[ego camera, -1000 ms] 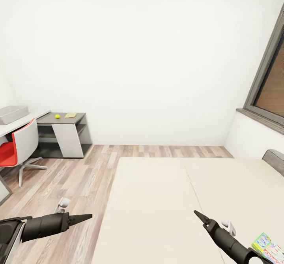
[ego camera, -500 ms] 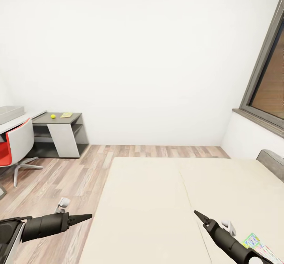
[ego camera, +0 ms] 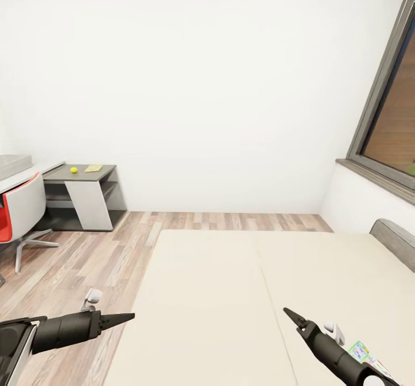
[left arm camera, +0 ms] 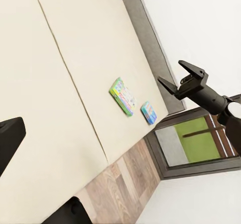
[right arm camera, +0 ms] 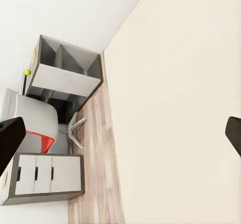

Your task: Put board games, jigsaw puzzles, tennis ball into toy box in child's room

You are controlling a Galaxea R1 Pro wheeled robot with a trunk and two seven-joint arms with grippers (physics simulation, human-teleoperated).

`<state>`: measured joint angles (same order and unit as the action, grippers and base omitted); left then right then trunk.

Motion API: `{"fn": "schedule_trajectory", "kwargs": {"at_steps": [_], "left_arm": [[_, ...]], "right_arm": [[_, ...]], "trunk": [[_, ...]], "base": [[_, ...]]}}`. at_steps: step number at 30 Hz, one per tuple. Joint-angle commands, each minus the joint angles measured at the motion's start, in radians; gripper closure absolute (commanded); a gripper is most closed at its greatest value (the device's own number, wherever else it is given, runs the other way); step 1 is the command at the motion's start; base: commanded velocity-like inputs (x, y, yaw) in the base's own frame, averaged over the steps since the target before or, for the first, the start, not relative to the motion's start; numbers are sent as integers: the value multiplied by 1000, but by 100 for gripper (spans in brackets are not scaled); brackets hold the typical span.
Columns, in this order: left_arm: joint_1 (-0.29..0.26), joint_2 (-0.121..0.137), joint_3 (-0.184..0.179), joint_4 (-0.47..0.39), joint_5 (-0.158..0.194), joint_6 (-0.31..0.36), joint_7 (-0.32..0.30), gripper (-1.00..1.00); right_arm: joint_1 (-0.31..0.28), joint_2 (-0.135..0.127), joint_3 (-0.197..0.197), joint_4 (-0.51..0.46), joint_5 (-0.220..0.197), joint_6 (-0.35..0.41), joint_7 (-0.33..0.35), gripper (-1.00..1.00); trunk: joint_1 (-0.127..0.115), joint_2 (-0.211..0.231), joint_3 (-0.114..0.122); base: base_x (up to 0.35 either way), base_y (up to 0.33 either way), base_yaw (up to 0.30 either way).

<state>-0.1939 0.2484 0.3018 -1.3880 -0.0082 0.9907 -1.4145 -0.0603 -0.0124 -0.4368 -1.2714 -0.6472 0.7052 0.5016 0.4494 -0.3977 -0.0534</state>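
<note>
From the head camera the bed (ego camera: 253, 293) spreads wide, a plain beige mattress in two smooth sections with a grey headboard (ego camera: 395, 242) at its far right; a green-edged board game (ego camera: 362, 354) with a busy printed lid lies on the bed near the headboard end, partly behind the right arm; beyond the bed's foot, across wood-plank floor, the dark-grey cabinet end of the table (ego camera: 86, 193) carries the small yellow-green tennis ball (ego camera: 74, 170) and a thin flat yellowish board (ego camera: 93, 168) just beside it; a red and white chair (ego camera: 20, 210) stands by the table; the left gripper (ego camera: 124, 317) is open over the floor beside the bed, the right gripper (ego camera: 290, 315) likewise over the bed; against a second ago the whole view has swung right, table and chair sliding leftward; from the left wrist, the green-edged game (left arm camera: 123, 96) and a small blue game (left arm camera: 148, 112) lie flat on the bed near the headboard (left arm camera: 153, 48), slightly apart; from the right wrist, the ball (right arm camera: 27, 72) sits on the cabinet top beyond the matte bed (right arm camera: 186, 108), with white drawers (right arm camera: 42, 176) past the chair.
</note>
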Motion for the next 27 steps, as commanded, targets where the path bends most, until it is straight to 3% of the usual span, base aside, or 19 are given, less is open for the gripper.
{"fn": "schedule_trajectory", "kwargs": {"at_steps": [1,15,27], "left_arm": [[-1,0,0,0,-1,11,-4,-100],[-1,0,0,0,-2,10,-4,-100],[-1,0,0,0,-1,11,-4,-100]], "right_arm": [[-1,0,-2,0,-3,6,2,-100],[-1,0,0,0,-5,-14,2,-100],[-1,-1,50,0,-1,-17,2,-100]], "trunk": [[1,-2,-2],[1,-2,-2],[1,-2,-2]], "base": [[0,-27,0],[0,-6,0],[0,0,0]]}}
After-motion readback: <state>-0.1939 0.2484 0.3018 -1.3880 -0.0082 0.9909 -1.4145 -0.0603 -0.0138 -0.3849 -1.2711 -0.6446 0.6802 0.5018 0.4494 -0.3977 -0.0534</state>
